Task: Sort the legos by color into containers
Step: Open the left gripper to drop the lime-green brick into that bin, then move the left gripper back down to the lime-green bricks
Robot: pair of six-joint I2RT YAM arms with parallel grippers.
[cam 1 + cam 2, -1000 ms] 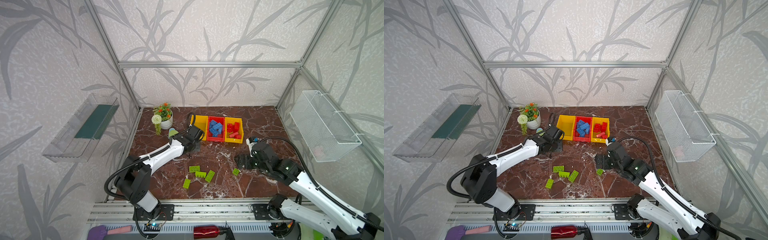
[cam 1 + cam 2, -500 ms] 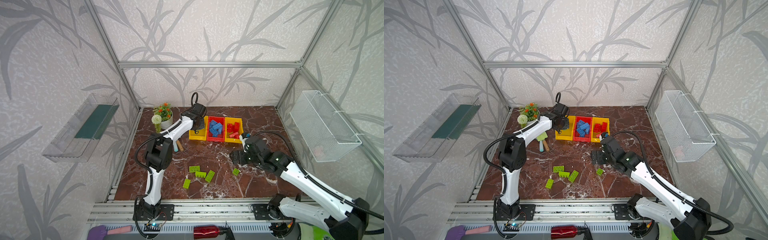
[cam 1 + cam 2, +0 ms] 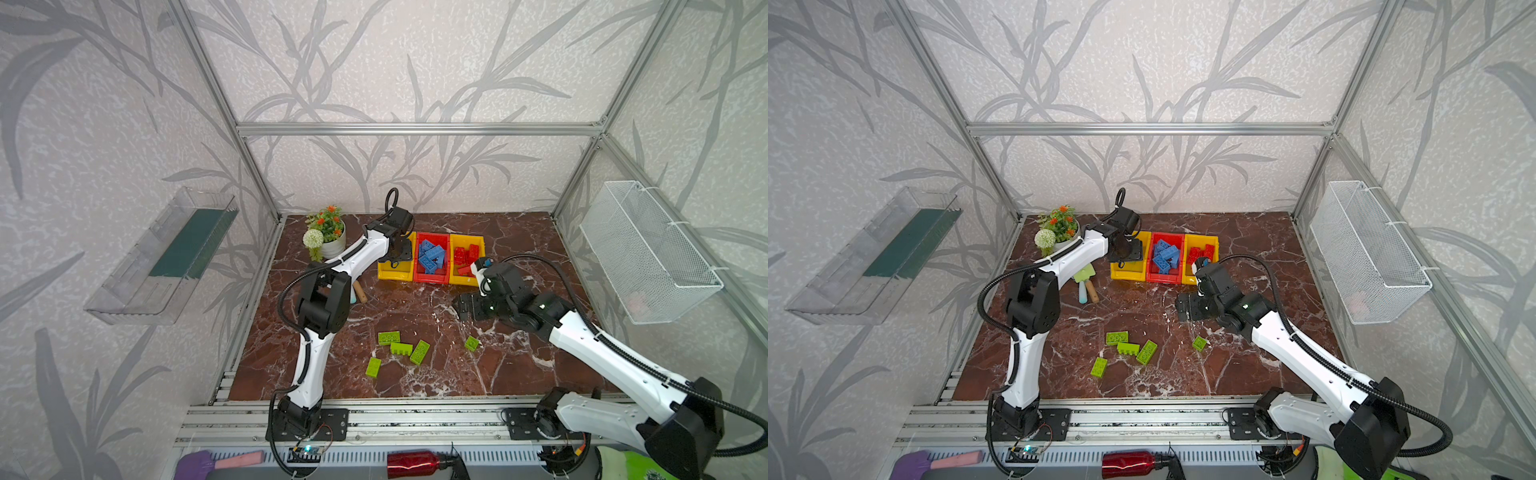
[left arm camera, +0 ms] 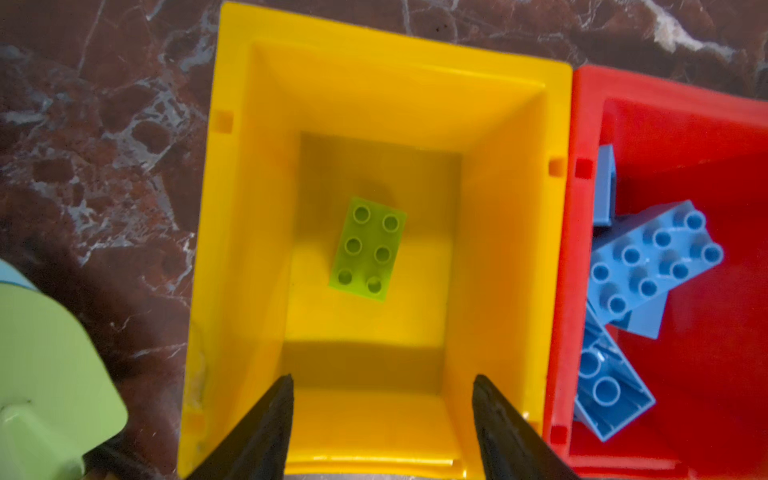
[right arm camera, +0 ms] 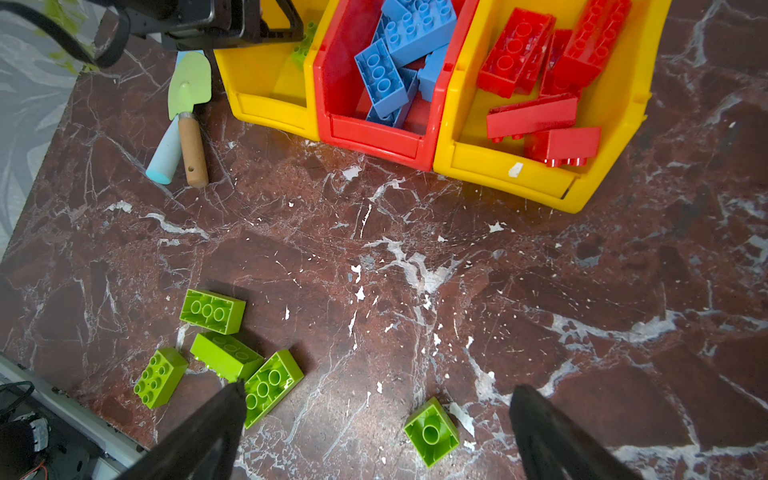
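Hidden or unclear: in both top views the left gripper [image 3: 395,255] covers the inside of the left yellow bin [image 3: 392,274]; only the left wrist view shows its floor. The blue bricks [image 5: 409,25] in the red bin [image 5: 374,139] and the red bricks [image 5: 532,116] in the right yellow bin [image 5: 498,174] overlap, so no sure count.

Counted: three joined bins. One green brick [image 4: 368,249] lies studs-up in the left yellow bin. Five loose green bricks [image 5: 226,355] lie on the marble table [image 5: 415,249]: four clustered, the small green brick [image 5: 432,432] apart.

The left arm reaches far forward, claw pointing down over the left yellow bin, fingers spread and empty. The right arm bends low over the table — right gripper [image 5: 379,386] spread wide, holding nothing, near the small green brick.
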